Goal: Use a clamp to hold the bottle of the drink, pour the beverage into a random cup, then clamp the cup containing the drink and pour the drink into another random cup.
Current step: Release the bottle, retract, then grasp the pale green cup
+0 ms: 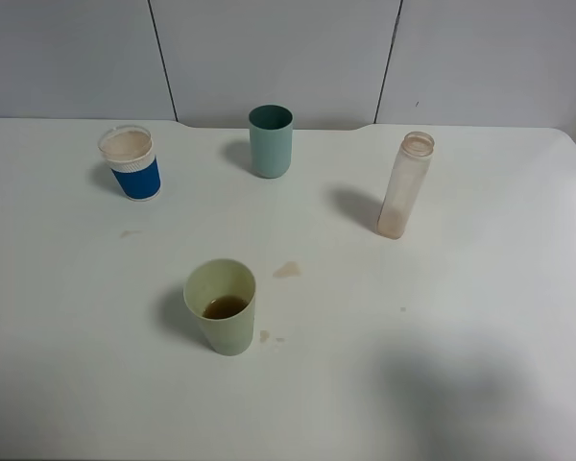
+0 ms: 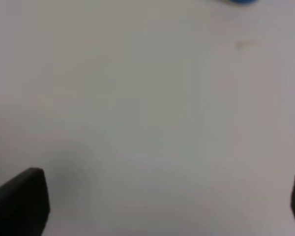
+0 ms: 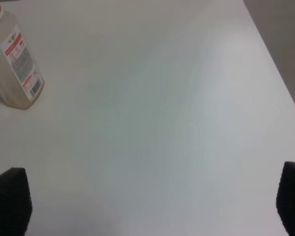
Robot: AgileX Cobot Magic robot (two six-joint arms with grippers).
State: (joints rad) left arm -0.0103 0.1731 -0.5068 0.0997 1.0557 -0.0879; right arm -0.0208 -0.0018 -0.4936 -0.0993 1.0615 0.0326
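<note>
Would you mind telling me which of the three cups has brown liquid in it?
The pale yellow-green cup, nearest the camera, holds brown liquid; the teal cup and blue-sleeved cup show none.

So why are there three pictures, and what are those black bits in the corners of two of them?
It is a robot with two arms, and it has three cameras. One camera sits up high and looks down at the white table. The other two ride on the arms' wrists, so each sees its own end effector. The black bits are its fingers: the left end effector and the right end effector are both wide open and hold nothing.

On the table stand a clear bottle, almost empty, a yellow-green cup with brown drink in it, a teal cup and a white cup with a blue band. A few small brown drops lie near the yellow-green cup. The right wrist camera also sees the bottle, with its pink-and-white label.
</note>
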